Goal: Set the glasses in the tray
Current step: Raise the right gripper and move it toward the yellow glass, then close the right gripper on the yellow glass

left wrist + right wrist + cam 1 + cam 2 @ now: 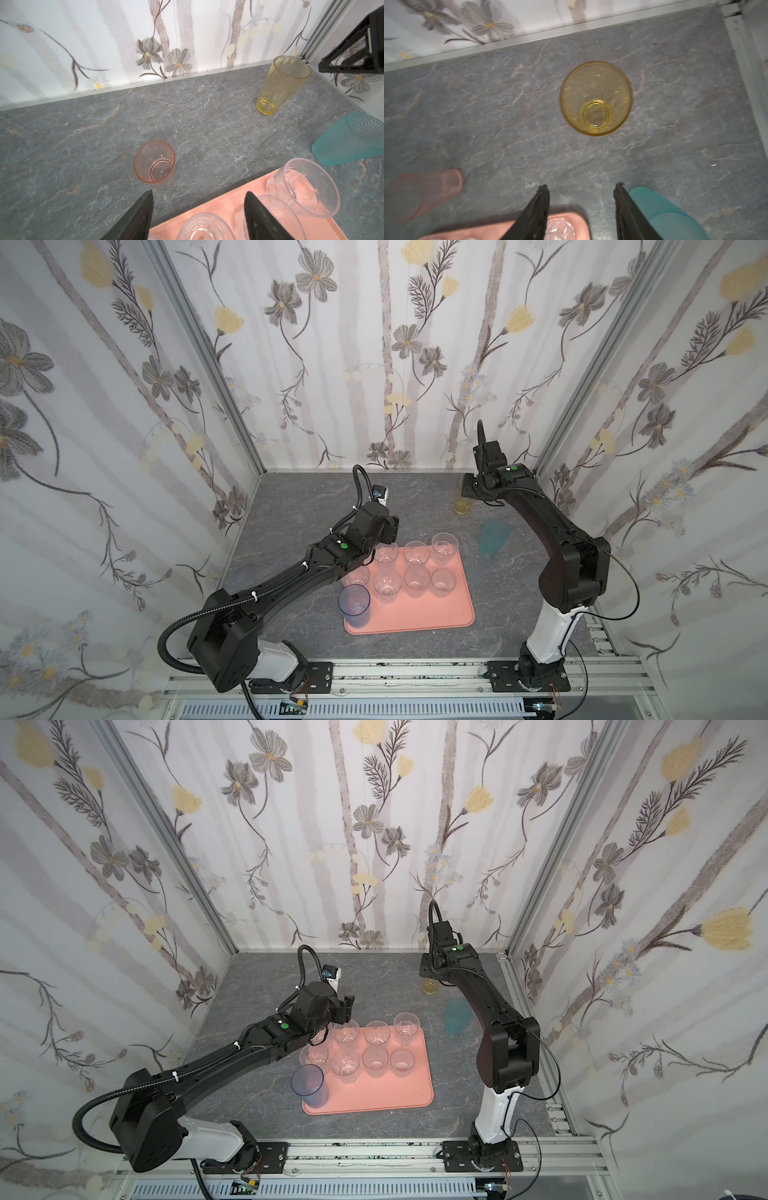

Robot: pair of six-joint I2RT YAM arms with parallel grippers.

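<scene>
Our left gripper [198, 192], jaws spread and empty, is hovering over the tray's [415, 614] eleven o'clock corner. Our right gripper [581, 185], also spread and empty, is hanging near the amber glass [596, 97] at the tray's one o'clock. Clear glasses [417, 578] are standing inside.

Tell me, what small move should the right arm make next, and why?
Probably ease the right end effector forward and down around the yellow glass: it is open and empty, and that glass stands upright on the table, outside the tray.
</scene>
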